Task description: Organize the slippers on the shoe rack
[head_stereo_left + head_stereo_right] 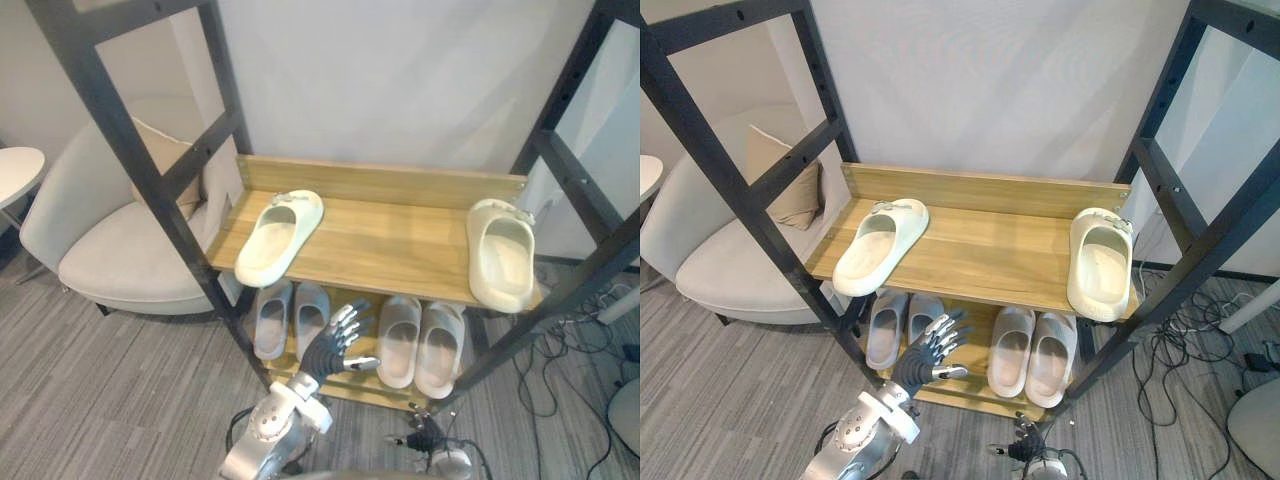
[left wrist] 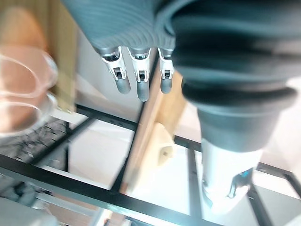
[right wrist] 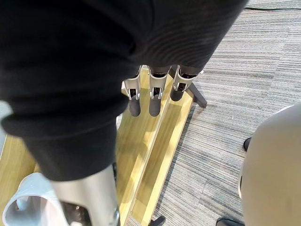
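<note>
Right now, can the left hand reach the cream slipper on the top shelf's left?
Probably yes: the open left hand hovers just below the left cream slipper, whose end overhangs the shelf edge, nothing between.

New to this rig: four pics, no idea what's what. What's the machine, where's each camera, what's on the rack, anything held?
It is a two-legged humanoid robot with two arms, each ending in a fingered hand. The two wide pictures come from a stereo camera on its head, looking down at a shoe rack. The two close ones come from cameras on its wrists, each looking along its own hand.

On the top shelf two slippers lie far apart: the left cream slipper sits angled and overhangs the front edge, and the right cream slipper is at the right end. The lower shelf holds a grey pair and a paler pair.

The left hand is raised before the lower shelf with its fingers spread. The right hand hangs low with its fingers straight. Neither holds anything. An armchair stands left of the rack.
</note>
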You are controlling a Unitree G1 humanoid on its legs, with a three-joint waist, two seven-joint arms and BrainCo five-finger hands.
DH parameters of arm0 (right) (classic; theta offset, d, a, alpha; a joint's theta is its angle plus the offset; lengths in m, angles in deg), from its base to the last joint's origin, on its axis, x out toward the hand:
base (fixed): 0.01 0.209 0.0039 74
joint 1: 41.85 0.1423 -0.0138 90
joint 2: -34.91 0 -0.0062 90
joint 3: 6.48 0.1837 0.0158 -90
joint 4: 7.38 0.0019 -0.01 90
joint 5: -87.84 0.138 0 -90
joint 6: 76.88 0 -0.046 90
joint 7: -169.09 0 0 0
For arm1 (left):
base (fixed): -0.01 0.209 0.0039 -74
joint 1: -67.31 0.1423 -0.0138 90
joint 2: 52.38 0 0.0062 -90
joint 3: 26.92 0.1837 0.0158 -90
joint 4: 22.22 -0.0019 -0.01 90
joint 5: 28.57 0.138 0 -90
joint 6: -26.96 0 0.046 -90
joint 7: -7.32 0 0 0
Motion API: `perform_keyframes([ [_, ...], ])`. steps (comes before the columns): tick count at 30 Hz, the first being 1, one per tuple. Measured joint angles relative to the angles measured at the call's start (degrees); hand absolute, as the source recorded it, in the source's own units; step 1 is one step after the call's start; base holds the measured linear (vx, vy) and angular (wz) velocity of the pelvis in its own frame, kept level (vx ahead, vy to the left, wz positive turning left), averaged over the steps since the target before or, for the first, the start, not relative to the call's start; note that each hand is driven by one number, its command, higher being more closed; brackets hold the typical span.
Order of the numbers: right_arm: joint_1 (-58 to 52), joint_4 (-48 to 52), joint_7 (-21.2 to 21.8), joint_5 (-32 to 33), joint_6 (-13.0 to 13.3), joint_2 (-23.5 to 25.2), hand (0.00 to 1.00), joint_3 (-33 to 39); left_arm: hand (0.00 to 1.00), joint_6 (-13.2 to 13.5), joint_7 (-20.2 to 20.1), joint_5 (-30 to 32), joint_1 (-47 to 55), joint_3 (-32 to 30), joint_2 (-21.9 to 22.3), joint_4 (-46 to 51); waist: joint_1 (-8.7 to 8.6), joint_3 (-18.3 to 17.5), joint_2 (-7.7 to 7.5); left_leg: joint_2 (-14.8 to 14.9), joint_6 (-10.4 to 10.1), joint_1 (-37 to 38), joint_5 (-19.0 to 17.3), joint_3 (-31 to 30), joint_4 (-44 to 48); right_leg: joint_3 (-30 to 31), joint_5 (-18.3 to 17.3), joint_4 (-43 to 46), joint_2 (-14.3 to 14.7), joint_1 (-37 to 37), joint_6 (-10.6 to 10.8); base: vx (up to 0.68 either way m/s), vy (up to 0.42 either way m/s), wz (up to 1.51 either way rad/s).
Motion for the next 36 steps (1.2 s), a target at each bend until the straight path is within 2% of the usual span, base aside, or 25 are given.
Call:
perform_keyframes([
  [5, 0.14, -0.38, 0.25, 0.0, 0.01, -0.16, 0.0, -0.05, 0.0, 0.26, 0.01, -3.51, -0.51, 1.52, 0.04, 5.76, 0.09, -0.27, -0.28, 0.0, 0.07, -0.02, -0.13, 0.2, 0.09, 0.22, -0.02, 0.18, -0.13, -0.03, 0.02, 0.0, 0.001, -0.01],
  [10, 0.35, -0.83, 0.34, 0.02, 0.05, -0.38, 0.0, -0.03, 0.0, 0.74, 0.24, -4.03, -1.8, 1.6, 0.25, 9.02, 0.2, -0.39, -0.57, -0.04, 0.1, -0.04, -0.27, 0.57, 0.35, 0.68, -0.07, 1.23, -0.19, -0.05, 0.07, 0.0, 0.0, -0.04],
  [17, 0.58, -1.98, 0.54, 0.02, 0.1, -0.47, 0.0, -0.05, 0.0, 2.89, 4.1, -3.11, -6.78, 1.91, 3.09, 11.26, 0.34, -0.95, -1.11, -0.32, 0.26, 0.01, -0.51, 0.51, 0.29, 0.66, -1.04, 2.25, -0.6, -0.06, 0.34, -0.02, -0.001, 0.02],
  [21, 0.37, -1.97, 0.53, 0.03, 0.11, -0.49, 0.0, -0.03, 0.0, 3.12, 5.4, -1.61, -10.16, 1.02, 3.87, 11.27, 0.34, -1.49, -1.01, -0.32, 0.25, 0.03, -0.5, 0.51, 0.28, 0.67, -1.05, 2.26, -0.6, -0.06, 0.34, 0.0, 0.0, 0.0],
  [23, 0.22, -1.96, 0.53, 0.03, 0.11, -0.61, 0.0, 0.0, 0.0, 3.24, 7.69, 0.5, -12.77, -1.15, 4.92, 11.28, 0.33, -1.58, -1.04, -0.34, 0.26, 0.08, -0.49, 0.51, 0.28, 0.7, -1.04, 2.3, -0.6, -0.01, 0.34, 0.0, 0.0, 0.0],
  [30, 0.21, -1.83, 1.12, 0.03, 0.06, -1.06, 0.0, 0.12, 0.0, 4.08, 11.39, 4.32, -18.65, -10.25, 4.51, 10.94, 0.14, -1.6, -1.04, -0.46, 0.28, 0.42, -0.48, 0.59, 0.26, 1.03, -1.03, 2.67, -0.62, 0.11, 0.33, 0.0, 0.0, 0.0],
  [36, 0.11, -1.63, 1.82, 0.03, -0.01, -1.03, 0.0, 0.86, 0.0, 4.33, 13.66, 8.66, -23.89, -15.4, 2.45, 4.68, -0.35, -1.74, -1.25, -0.54, 0.32, 1.25, -0.46, 0.66, -0.37, 1.15, -1.05, 2.16, -0.68, 0.77, 0.35, -0.01, 0.0, 0.0],
])
